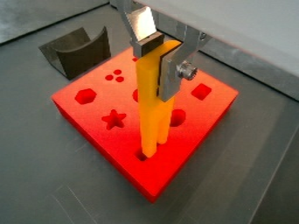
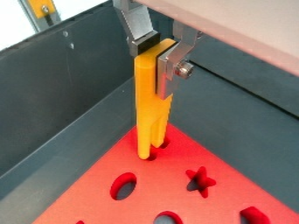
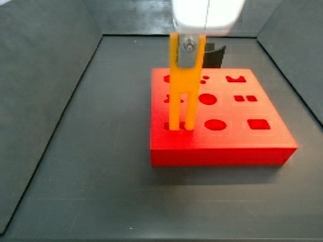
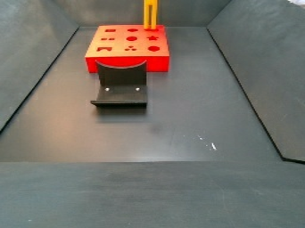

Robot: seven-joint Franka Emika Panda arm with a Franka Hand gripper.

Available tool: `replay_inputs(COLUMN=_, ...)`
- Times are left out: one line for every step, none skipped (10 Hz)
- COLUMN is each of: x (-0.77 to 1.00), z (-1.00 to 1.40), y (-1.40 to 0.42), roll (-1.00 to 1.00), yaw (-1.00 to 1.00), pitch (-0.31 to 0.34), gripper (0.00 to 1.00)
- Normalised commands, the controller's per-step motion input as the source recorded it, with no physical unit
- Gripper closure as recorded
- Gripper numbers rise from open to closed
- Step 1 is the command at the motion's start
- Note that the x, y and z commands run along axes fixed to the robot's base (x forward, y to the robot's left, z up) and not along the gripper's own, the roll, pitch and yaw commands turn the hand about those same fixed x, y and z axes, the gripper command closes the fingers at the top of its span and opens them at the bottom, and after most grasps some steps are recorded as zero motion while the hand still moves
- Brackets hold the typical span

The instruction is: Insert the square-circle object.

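Observation:
My gripper (image 1: 158, 54) is shut on the upper end of the square-circle object (image 1: 149, 105), a long orange-yellow bar held upright. Both wrist views show a silver finger on each side of the bar (image 2: 149, 114). In a side view the bar's two prongs (image 3: 183, 90) meet the top of the red block (image 3: 228, 146) near a front corner. In a wrist view the prong tips sit at a hole of the red block (image 2: 140, 188); I cannot tell how deep they are. The bar also shows in the far side view (image 4: 150, 16).
The red block (image 1: 193, 136) has several shaped holes: star, circles, squares. A dark grey curved holder (image 4: 119, 89) stands beside the red block (image 4: 119, 61) and also shows in a wrist view (image 1: 76, 52). Grey bin walls (image 3: 63, 113) slope up all round.

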Motion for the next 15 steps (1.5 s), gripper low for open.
replay_inputs(x=-0.02, z=-0.08, y=0.05, roll=0.0, yaw=-0.06, pitch=0.0, gripper=1.0)
replay_inputs(x=-0.28, z=0.0, y=0.12, roll=0.0, yaw=-0.21, pitch=0.0, gripper=1.0)
replay_inputs(x=-0.26, z=0.0, y=0.05, roll=-0.05, yaw=-0.12, pitch=0.0, gripper=1.0)
replay_inputs(x=-0.26, z=0.0, y=0.08, roll=-0.08, yaw=-0.11, pitch=-0.004, gripper=1.0)
replay_inputs(x=0.0, z=0.0, y=0.0, roll=-0.08, yaw=0.0, pitch=0.0, gripper=1.0)
replay_inputs(x=0.26, z=-0.1, y=-0.07, roll=-0.05, yaw=0.0, pitch=0.021, gripper=1.0)
replay_inputs(x=0.23, z=-0.13, y=-0.04, roll=-0.03, yaw=0.0, pitch=0.024, gripper=1.0)
replay_inputs(x=0.09, z=0.0, y=-0.02, roll=-0.01, yaw=0.0, pitch=0.023, gripper=1.0)
replay_inputs(x=0.16, z=-0.26, y=0.0, roll=0.0, yaw=0.0, pitch=0.123, gripper=1.0)
replay_inputs(x=0.43, z=-0.49, y=0.03, roll=-0.02, yaw=-0.06, pitch=0.37, gripper=1.0)
replay_inputs(x=0.32, z=-0.24, y=0.26, roll=0.14, yaw=-0.11, pitch=0.404, gripper=1.0)
replay_inputs(x=0.42, z=-0.6, y=0.04, roll=0.02, yaw=-0.27, pitch=0.303, gripper=1.0)
replay_inputs(x=0.22, z=-1.0, y=-0.08, roll=0.07, yaw=-0.41, pitch=0.04, gripper=1.0)
replay_inputs(x=0.12, z=-1.0, y=-0.07, roll=0.02, yaw=-0.37, pitch=0.0, gripper=1.0)
replay_inputs(x=0.0, z=-1.0, y=-0.03, roll=0.0, yaw=-0.38, pitch=-0.063, gripper=1.0)
